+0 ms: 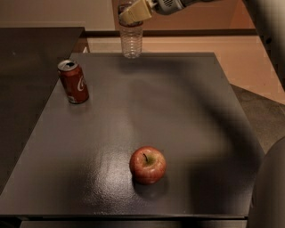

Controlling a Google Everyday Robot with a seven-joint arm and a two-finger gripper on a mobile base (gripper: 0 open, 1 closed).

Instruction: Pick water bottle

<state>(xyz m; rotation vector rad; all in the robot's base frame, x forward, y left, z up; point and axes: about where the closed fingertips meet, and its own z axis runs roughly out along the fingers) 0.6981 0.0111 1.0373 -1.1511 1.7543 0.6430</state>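
Clear plastic water bottle (132,42) hangs upright above the tabletop near its far edge with my hand (135,12) at its neck; I'm gripping it, so I'd keep squeezing firmly and lifting straight.

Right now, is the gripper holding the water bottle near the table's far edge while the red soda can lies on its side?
Not quite: the camera view shows the red soda can standing upright. The gripper does hold the water bottle by its top near the table's far edge.
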